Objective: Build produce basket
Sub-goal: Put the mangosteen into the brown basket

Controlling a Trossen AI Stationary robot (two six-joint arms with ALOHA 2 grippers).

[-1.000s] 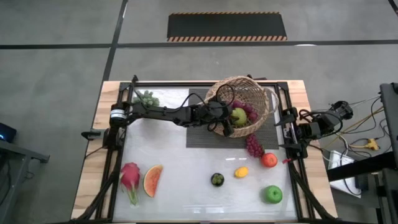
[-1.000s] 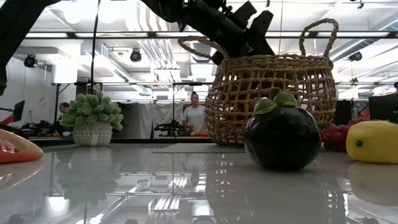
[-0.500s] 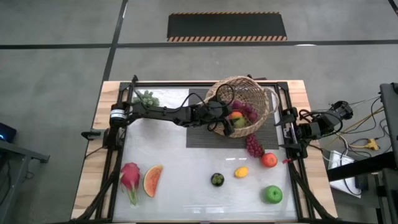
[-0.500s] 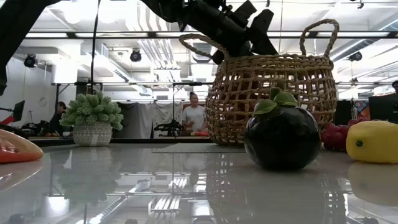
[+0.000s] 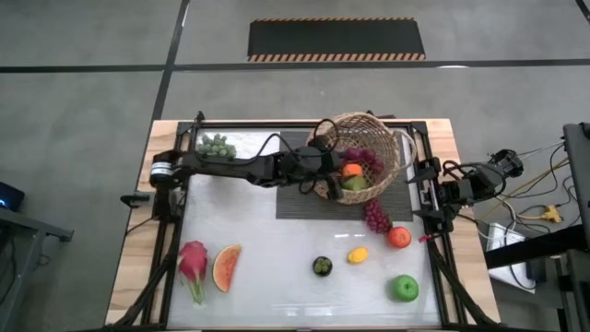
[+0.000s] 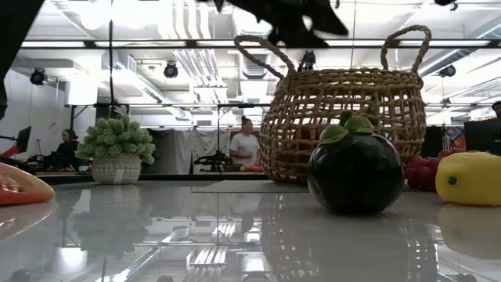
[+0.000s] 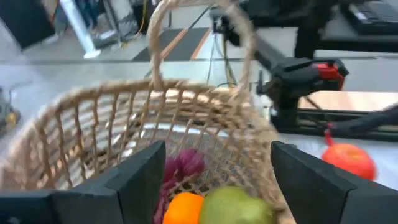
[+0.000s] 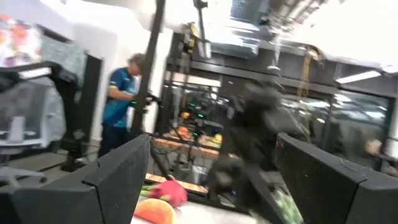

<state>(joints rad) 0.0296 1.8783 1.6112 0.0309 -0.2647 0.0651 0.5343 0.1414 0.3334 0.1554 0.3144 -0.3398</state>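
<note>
The round tan woven wicker basket (image 5: 360,158) stood at twelve o'clock on the white table (image 5: 267,249), on a dark ribbed mat (image 5: 297,203). It held an orange fruit (image 5: 352,170), a green pear-like fruit (image 5: 356,183) and a purple grape bunch (image 5: 362,160). The left gripper (image 5: 324,166) hovered at the basket's nine o'clock rim, fingers spread, holding nothing. The right gripper (image 5: 433,189) waited at three o'clock of the table, its fingers apart and empty. Outside the basket, toward its five o'clock, lay a red grape bunch (image 5: 376,217), a red tomato (image 5: 399,237), a yellow lemon (image 5: 358,254) and a green apple (image 5: 404,288).
</note>
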